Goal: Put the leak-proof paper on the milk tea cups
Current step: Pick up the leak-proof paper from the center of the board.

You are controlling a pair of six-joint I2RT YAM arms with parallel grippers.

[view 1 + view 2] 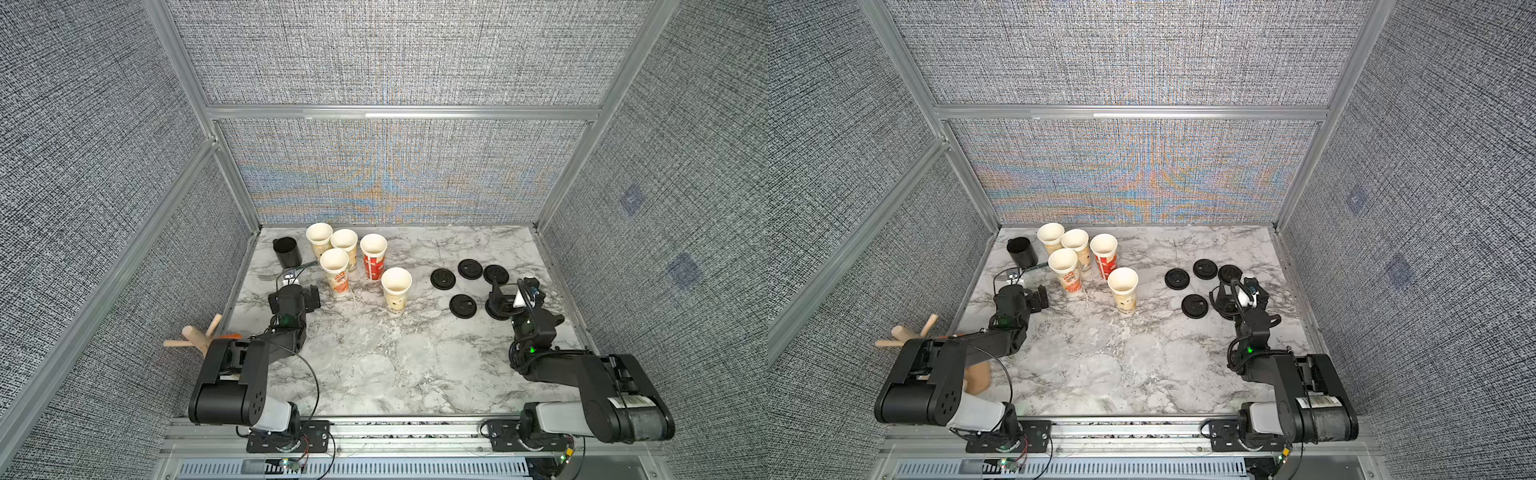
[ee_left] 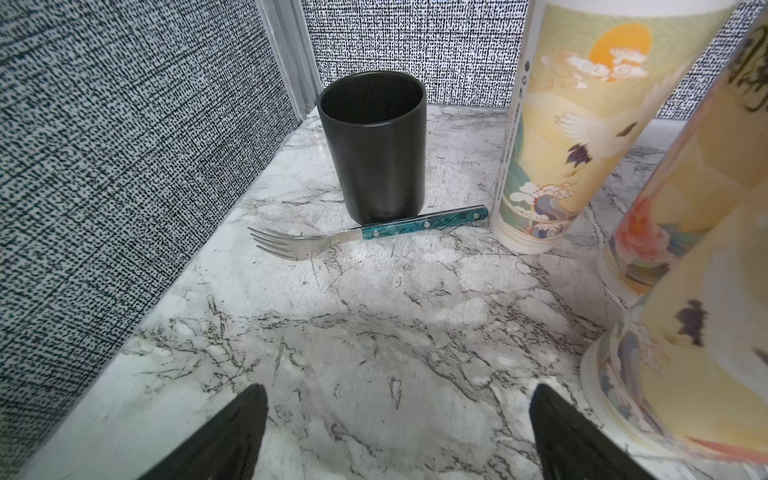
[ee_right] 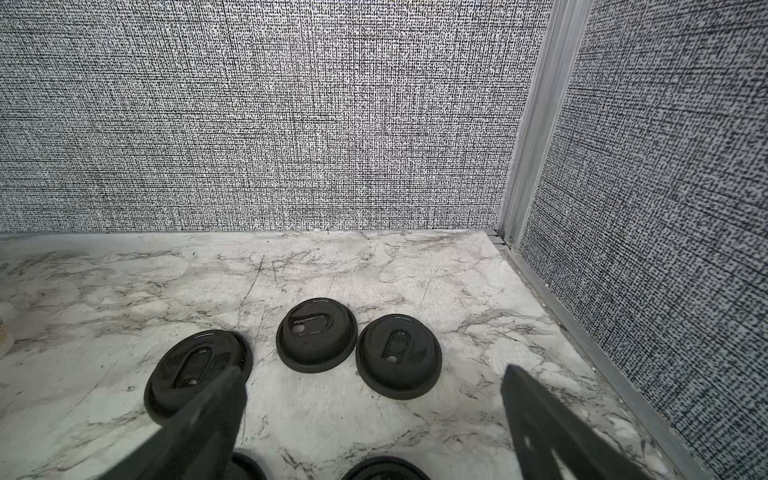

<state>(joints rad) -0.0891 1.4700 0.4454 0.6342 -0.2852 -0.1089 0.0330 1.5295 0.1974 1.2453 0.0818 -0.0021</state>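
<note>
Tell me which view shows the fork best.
Left wrist: the fork lies whole and close, tines and teal handle sharp, by the mug. In both top views it is tiny, partly hidden by the left arm. Right wrist shows lids, no fork.

There are five paper cups [image 1: 396,279], five black lids [image 1: 442,279], one black mug [image 1: 286,251], one fork [image 2: 316,243], one wooden stand [image 1: 195,336], and faint round paper sheets [image 1: 375,368] too hard to count.

both top views: high at front, looking down on whole table [image 1: 374,332] | left wrist: low, close, faces black mug [image 2: 374,145], milk tea cups [image 2: 573,124] | right wrist: low, close, faces black lids [image 3: 316,340]
</note>
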